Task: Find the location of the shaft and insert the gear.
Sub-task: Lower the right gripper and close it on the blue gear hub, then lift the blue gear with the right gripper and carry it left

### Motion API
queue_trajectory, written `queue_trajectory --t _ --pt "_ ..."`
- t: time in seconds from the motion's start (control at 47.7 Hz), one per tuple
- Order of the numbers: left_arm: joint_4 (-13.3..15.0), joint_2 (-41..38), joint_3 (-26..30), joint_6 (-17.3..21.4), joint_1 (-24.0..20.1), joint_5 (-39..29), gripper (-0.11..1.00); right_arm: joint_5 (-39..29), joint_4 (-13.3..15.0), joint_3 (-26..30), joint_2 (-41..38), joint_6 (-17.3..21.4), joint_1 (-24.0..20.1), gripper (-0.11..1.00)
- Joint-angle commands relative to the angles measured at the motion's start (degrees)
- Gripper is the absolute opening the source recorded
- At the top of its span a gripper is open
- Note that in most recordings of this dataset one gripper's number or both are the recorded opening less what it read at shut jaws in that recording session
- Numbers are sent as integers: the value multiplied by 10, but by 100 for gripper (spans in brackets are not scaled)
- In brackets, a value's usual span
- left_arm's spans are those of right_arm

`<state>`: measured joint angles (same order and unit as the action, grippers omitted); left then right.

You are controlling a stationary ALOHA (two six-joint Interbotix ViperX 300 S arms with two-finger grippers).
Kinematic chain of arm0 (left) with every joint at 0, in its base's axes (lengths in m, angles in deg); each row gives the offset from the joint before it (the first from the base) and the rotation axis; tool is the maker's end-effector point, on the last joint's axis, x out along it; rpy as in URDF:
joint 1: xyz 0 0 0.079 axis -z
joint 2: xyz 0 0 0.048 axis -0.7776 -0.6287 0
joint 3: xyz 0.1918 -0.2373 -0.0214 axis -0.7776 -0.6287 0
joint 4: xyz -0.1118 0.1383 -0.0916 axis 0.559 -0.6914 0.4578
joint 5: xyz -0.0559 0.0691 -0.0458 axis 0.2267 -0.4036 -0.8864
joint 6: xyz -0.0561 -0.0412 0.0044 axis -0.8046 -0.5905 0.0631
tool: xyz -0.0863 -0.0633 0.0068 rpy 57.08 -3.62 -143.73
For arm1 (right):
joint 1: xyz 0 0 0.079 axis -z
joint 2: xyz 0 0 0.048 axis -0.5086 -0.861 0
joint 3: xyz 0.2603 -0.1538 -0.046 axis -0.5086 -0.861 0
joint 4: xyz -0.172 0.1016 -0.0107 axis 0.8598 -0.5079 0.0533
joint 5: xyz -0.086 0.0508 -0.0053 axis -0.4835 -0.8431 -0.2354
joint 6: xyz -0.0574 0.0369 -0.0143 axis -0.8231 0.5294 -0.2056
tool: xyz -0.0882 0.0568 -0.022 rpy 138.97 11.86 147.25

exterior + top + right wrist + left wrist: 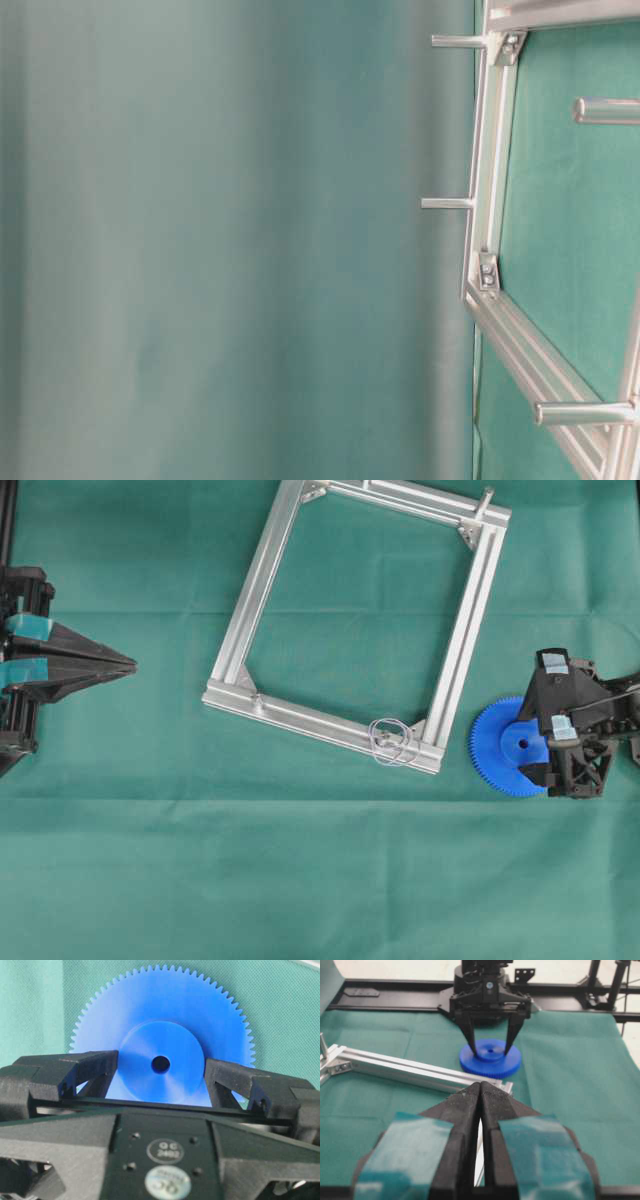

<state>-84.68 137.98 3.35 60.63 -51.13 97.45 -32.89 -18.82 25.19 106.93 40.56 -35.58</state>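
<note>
The right tool (161,1067) stands spread wide, its two black fingers (95,1072) straddling the raised round hub of the blue gear (162,1015). One fingertip sits on each side of the hub, and the small centre hole shows between them. Whether the tips touch the hub cannot be told. The gear (512,747) lies flat on the green cloth of the surface (320,880), directly under this tool (540,742), with its toothed rim reaching out beyond the fingertips toward the frame.

Just past the gear from the right tool lies the silver aluminium frame (268,572), a tilted four-bar rectangle flat on the cloth. Its nearest corner is just beside the gear's teeth but apart from them. On that corner's bar stands the shaft (381,737), seen end-on as a small grey dot, ringed by thin clear wire loops (393,742). A bare slim peg (486,498) stands at the frame's corner further up the overhead view.

Farthest across the surface, the left tool (128,664) is pressed together, its fingers (465,1110) meeting at a point aimed toward the frame and well apart from it, pinching nothing.
</note>
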Motion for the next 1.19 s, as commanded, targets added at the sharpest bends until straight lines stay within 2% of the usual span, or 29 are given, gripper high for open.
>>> queue_trajectory --t 0.0,0.335,0.398,0.503,0.985,1.173 --pt "0 -6 11 1 -1 3 1 3 -2 4 -4 1 -2 92" --pt "0 -6 11 1 -1 2 1 1 -2 4 -4 1 -2 90" --pt "0 -6 11 1 -1 2 1 1 -2 4 -4 1 -2 85" --pt "0 -6 11 1 -1 3 1 0 -2 4 -4 1 -2 69" --pt "0 -6 11 0 -1 3 1 -4 -2 7 -4 2 -2 68" --pt "0 -6 11 0 -1 1 1 -12 -1 9 -4 21 -2 68"
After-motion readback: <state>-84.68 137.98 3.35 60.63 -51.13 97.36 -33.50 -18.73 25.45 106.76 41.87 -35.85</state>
